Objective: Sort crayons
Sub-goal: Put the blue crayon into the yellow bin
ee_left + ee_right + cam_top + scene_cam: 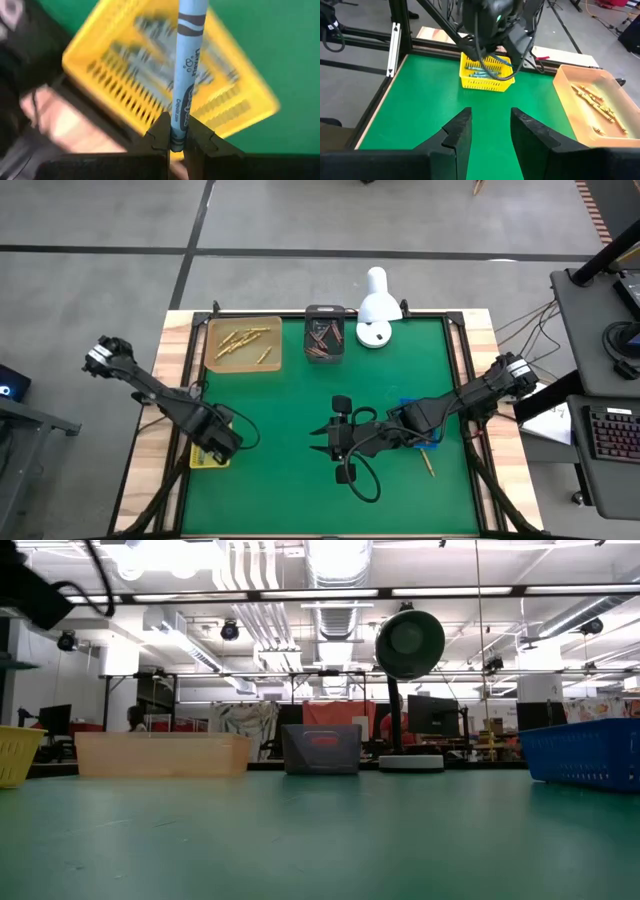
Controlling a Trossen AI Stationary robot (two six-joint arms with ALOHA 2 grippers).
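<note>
Gripping a blue crayon [183,75] with partly legible "Crayola" label, left gripper [177,137] hangs over yellow basket [120,90]. Right gripper [490,131] partly open mid-table, holding nothing.

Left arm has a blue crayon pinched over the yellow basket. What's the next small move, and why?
Probably open the left gripper and let the blue crayon drop. It is clamped by one end between the fingers, directly above the yellow basket, which already holds similar blue crayons. The right gripper is open and empty over bare mat, so nothing there needs attention first.
</note>
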